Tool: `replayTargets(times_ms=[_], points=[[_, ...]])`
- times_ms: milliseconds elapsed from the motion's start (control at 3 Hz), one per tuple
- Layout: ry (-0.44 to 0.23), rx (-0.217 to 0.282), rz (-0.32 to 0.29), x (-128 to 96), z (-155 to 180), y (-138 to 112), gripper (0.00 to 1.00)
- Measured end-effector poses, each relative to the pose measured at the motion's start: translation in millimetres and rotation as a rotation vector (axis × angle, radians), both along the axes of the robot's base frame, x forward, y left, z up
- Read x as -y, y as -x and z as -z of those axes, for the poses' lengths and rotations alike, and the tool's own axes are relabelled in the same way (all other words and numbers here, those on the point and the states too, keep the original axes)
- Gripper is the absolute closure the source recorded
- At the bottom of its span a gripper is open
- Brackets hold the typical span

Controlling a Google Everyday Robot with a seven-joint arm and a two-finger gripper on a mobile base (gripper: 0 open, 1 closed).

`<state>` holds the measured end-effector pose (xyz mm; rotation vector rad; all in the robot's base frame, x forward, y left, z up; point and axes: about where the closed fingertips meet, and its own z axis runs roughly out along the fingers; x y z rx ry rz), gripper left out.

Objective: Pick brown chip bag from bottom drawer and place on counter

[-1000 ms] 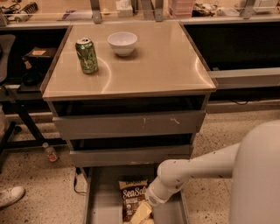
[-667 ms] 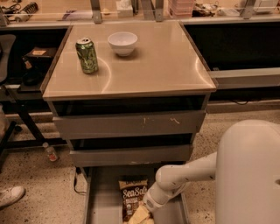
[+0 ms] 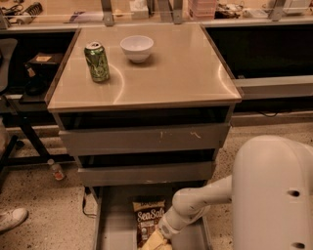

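The brown chip bag [image 3: 148,218] lies flat in the open bottom drawer [image 3: 115,224], its "Sea Salt" script facing up. My white arm reaches down into the drawer from the right. My gripper [image 3: 155,241] sits at the bag's lower end, at the bottom edge of the camera view, mostly cut off. The beige counter [image 3: 176,73] tops the grey cabinet above the drawer.
A green can [image 3: 97,61] and a white bowl [image 3: 137,48] stand on the counter's back part. Two closed grey drawers [image 3: 144,139] sit above the open one. A small bottle [image 3: 57,170] and a shoe [image 3: 12,218] are on the floor at left. A cluttered bench [image 3: 146,10] runs behind.
My arm's large white body has swung further into view at the right. The gripper stays at the bag's lower end. The bag has not visibly moved.
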<state>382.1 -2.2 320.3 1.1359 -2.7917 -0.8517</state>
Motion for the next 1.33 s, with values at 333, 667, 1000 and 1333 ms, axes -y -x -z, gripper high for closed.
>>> replayTargets(times_ms=[333, 667, 1000, 1333], points=[[-0.007, -0.005, 0.036, -2.0, 42.3, -15.0, 0.00], [-0.015, -0.003, 0.058, -5.2, 71.2, -29.8, 0.00], [-0.022, -0.007, 0.075, -9.8, 92.2, -41.3, 0.00], [-0.030, -0.015, 0.080, -21.2, 112.9, -53.2, 0.00]])
